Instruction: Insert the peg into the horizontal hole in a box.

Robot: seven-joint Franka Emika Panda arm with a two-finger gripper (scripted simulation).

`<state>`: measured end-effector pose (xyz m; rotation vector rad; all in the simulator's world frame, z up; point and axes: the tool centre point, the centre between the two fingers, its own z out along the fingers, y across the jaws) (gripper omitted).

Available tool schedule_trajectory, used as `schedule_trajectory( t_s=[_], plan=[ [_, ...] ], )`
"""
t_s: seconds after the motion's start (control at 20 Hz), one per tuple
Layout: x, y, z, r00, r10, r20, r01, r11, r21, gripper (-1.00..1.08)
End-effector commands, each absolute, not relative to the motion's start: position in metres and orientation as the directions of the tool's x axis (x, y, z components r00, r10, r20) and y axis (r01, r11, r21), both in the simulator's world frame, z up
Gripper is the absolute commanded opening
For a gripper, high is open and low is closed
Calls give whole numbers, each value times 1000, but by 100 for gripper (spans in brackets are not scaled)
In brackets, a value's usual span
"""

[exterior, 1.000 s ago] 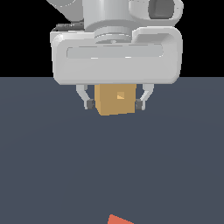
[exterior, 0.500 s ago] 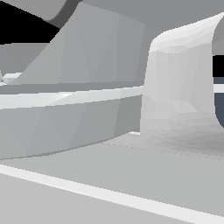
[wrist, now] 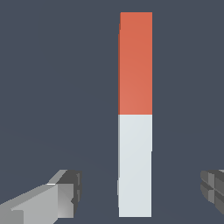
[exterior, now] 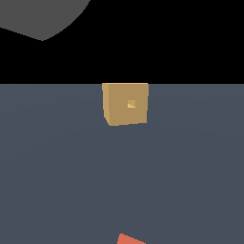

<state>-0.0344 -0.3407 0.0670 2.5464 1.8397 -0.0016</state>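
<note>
The box point(exterior: 125, 104) is a tan cube standing on the dark floor at the middle of the exterior view. Its small square hole point(exterior: 131, 104) faces the camera. Of the peg, only an orange-red corner point(exterior: 129, 239) shows at the bottom edge of that view. In the wrist view the whole peg lies flat on the floor, with an orange-red half point(wrist: 135, 63) and a white half point(wrist: 135, 165). My gripper point(wrist: 140, 189) is open above it. One finger point(wrist: 61, 197) and the other finger point(wrist: 213, 190) stand on either side of the white end, apart from it.
A grey rounded part of the arm point(exterior: 43, 16) shows at the upper left of the exterior view. The dark grey floor point(exterior: 190, 167) stretches between the box and the peg.
The hand was in front of the box, then filled the exterior view. Now it is out of that view and the box shows whole.
</note>
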Motion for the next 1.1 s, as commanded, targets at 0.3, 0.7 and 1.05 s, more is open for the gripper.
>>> schedule_trajectory(
  t_s=[0.3, 0.7, 1.05],
  plan=[
    [-35, -347, 62, 320, 948, -1, 948, -320, -1, 100],
    [-36, -346, 26, 320, 947, 0, 947, -320, 0, 100],
    [-35, -347, 15, 320, 947, 0, 947, -320, 0, 100]
  ],
)
